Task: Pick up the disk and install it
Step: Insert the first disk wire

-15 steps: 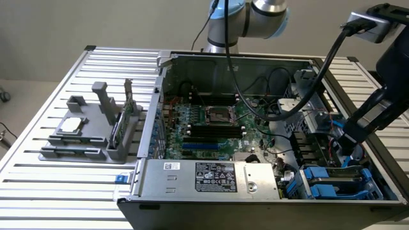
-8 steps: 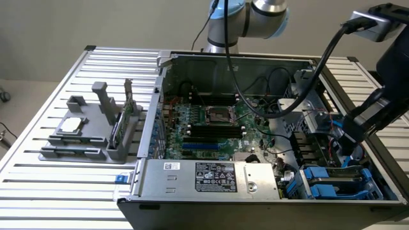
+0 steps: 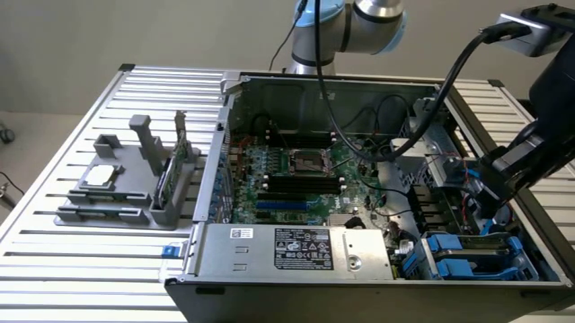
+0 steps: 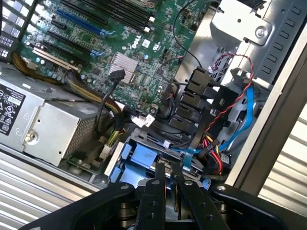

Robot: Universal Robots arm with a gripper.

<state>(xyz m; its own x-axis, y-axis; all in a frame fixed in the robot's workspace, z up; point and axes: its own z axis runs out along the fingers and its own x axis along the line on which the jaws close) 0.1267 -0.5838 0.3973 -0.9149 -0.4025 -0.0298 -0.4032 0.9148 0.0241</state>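
**Slatted bench, open tower: disk looks to be in its bay**

Nearest us on the slatted metal table (image 3: 54,269) lies the open computer case (image 3: 359,291), with its power supply (image 3: 297,247) along the front edge. At about five o'clock in the exterior view, in the case's near corner, we see the disk (image 3: 462,259), or at least the blue carrier we take for it, lying in the drive bay. Its labelled face is hidden, so we cannot say it is fully seated. Just above it hangs the gripper (image 4: 168,168), its fingers drawn together with only a sliver between them and something thin probably held. Farther in, at the centre, sits the motherboard (image 3: 297,168). Out at nine o'clock the grey fixture (image 3: 117,202) carries a square chip (image 3: 99,176) and a green memory stick (image 3: 180,145). We judge the pick done and the installing near its end, with the final seating unconfirmed.
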